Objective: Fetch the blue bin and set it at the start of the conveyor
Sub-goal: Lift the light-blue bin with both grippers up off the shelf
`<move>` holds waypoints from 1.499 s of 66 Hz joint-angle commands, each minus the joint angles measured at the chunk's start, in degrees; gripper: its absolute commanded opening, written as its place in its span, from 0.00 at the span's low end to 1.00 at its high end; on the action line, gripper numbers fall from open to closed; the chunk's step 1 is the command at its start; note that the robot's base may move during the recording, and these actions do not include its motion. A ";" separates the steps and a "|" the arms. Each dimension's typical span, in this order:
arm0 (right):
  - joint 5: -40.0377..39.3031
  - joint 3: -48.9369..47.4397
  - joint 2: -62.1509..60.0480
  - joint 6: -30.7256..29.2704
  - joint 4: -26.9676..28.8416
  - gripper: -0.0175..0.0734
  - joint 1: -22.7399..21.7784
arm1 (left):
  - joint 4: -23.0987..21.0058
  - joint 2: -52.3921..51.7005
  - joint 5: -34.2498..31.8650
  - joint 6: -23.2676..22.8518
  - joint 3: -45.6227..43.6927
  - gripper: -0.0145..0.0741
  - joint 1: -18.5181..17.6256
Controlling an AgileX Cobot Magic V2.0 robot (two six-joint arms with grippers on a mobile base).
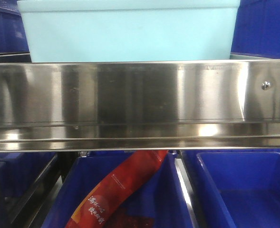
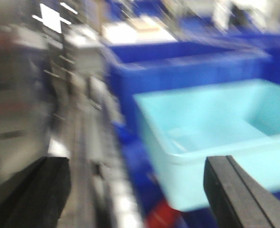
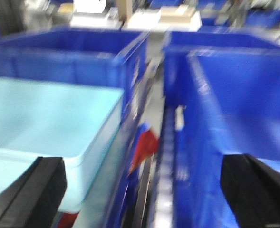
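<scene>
The blue bin (image 1: 130, 31), a light turquoise tub, stands at the top of the front view behind a shiny steel shelf rail (image 1: 140, 102). In the blurred left wrist view the blue bin (image 2: 211, 128) lies ahead to the right. My left gripper (image 2: 137, 190) is open wide, with the bin's near left corner between its black fingers (image 2: 235, 194). In the right wrist view the blue bin (image 3: 44, 118) is at the left. My right gripper (image 3: 142, 190) is open wide, with the bin's right wall just inside its left finger (image 3: 30, 190). The conveyor start is out of view.
Dark royal-blue bins (image 1: 246, 190) sit below the rail, and one holds a red packet (image 1: 116, 190). More dark blue bins stand behind and beside the tub (image 2: 187, 61) (image 3: 239, 104). A metal rack (image 2: 16, 95) is at the left.
</scene>
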 commanded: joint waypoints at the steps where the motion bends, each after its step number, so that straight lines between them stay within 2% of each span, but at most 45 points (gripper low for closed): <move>1: 5.48 -6.27 6.77 -0.60 1.38 0.81 0.91 | 0.12 7.45 4.87 -0.29 -6.86 0.70 -3.29; 9: 12.15 -15.35 15.49 -0.60 2.09 0.81 0.91 | -0.33 18.82 12.00 -0.90 -17.86 0.70 -4.01; 15: 16.95 -23.27 21.63 -0.60 2.23 0.81 0.91 | -0.33 26.26 16.96 -3.24 -26.51 0.70 -3.20; 21: 22.78 -32.23 27.82 -0.60 2.23 0.81 0.91 | -1.39 33.12 21.83 -3.47 -34.56 0.70 -1.95; 28: 30.07 -41.79 35.62 -0.60 3.91 0.81 1.02 | -4.69 40.48 26.93 -3.47 -42.99 0.70 0.23; 35: 33.66 -49.63 42.37 -0.60 4.30 0.81 2.59 | -6.48 47.57 32.16 -3.47 -49.52 0.70 2.05; 46: 35.72 -55.33 51.93 -0.18 4.30 0.81 4.15 | -7.45 55.76 34.07 -3.25 -53.86 0.70 2.91; 68: 35.83 -55.46 63.10 1.22 4.30 0.79 4.15 | -8.23 63.53 34.50 -3.25 -53.88 0.70 2.91; 73: 35.93 -55.46 63.77 1.22 4.30 0.72 4.15 | -8.23 63.86 34.62 -3.25 -53.88 0.68 2.91; 77: 35.93 -55.46 63.89 1.22 4.30 0.61 4.15 | -8.23 63.96 34.74 -3.25 -53.88 0.63 2.91; 79: 35.93 -55.46 63.89 1.22 4.30 0.52 4.15 | -8.23 63.96 34.74 -3.25 -53.88 0.59 2.91; 82: 35.93 -55.46 63.89 1.22 4.30 0.42 4.15 | -8.23 63.96 34.74 -3.25 -53.88 0.49 2.91; 84: 35.93 -55.46 63.89 1.22 4.30 0.32 4.15 | -8.23 63.96 34.74 -3.25 -53.88 0.42 2.91; 92: 36.04 -55.46 63.89 1.22 4.30 0.01 4.15 | -7.97 63.96 34.74 -3.25 -53.88 0.09 2.91; 93: 36.04 -55.46 63.89 1.22 4.30 0.01 4.15 | -7.68 63.96 34.74 -3.25 -53.88 0.03 2.91; 99: 36.04 -55.46 63.89 1.22 4.30 0.03 4.15 | -7.30 63.96 34.74 -3.25 -53.88 0.04 2.91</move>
